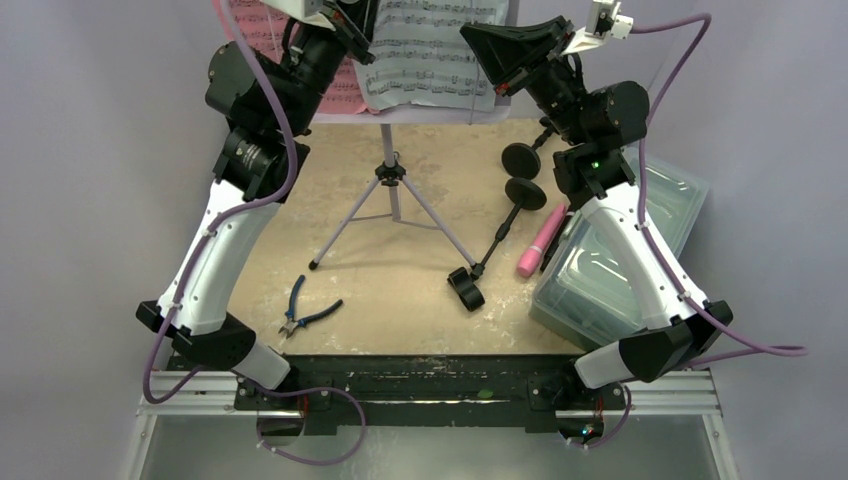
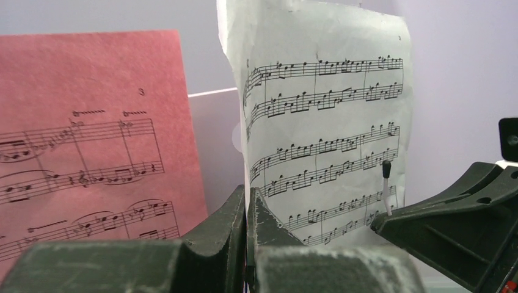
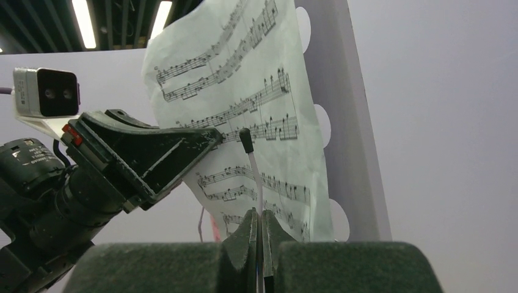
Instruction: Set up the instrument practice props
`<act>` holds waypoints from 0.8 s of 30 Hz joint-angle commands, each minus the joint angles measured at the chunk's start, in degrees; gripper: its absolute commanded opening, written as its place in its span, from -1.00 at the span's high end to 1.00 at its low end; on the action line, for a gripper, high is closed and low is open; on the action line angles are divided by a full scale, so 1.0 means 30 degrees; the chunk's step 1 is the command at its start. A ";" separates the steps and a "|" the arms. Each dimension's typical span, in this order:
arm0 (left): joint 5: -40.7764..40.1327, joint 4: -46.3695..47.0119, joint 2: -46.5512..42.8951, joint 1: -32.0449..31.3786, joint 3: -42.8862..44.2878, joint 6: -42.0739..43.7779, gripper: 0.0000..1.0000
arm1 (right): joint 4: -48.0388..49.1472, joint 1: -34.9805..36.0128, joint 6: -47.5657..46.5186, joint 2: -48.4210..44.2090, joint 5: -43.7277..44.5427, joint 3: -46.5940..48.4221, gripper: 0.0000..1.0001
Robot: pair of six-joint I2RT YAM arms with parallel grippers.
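Note:
The lavender music desk point(image 1: 420, 117) stands on slim tripod legs point(image 1: 390, 190) at the back of the table. A pink page point(image 2: 91, 152) and a white sheet-music page point(image 2: 324, 122) lean on it. My left gripper point(image 2: 249, 195) is shut on the white page's left edge. My right gripper point(image 3: 259, 215) is shut on a thin white rod with a black tip point(image 3: 250, 165), in front of the white page's lower right. A pink microphone point(image 1: 540, 245) and two black round-based poles point(image 1: 520, 175) lie on the table to the right.
Blue-handled pliers point(image 1: 305, 312) lie near the front left. A clear plastic tub point(image 1: 600, 270) sits at the right edge under my right arm. A black clip piece point(image 1: 465, 288) rests at the end of one pole. The two grippers are close together at the desk.

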 commanded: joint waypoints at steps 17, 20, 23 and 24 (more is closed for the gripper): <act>0.0064 0.0777 -0.0244 -0.0038 -0.0960 -0.0193 1.00 | -0.0846 -0.0005 -0.0365 -0.0562 0.0391 0.0289 0.42; 0.0062 0.1065 -0.0486 -0.0013 -0.1247 -0.0215 0.97 | -0.1111 -0.0001 -0.0354 -0.0867 0.0520 0.0171 0.19; -0.0377 0.1123 -0.0537 -0.0022 -0.1177 -0.0168 0.87 | -0.1493 -0.0021 -0.0448 -0.1214 0.0664 0.0133 0.03; -0.0425 0.1062 -0.0537 -0.0024 -0.1105 -0.0150 0.82 | -0.1694 -0.0011 -0.0545 -0.1367 0.0728 0.0108 -0.02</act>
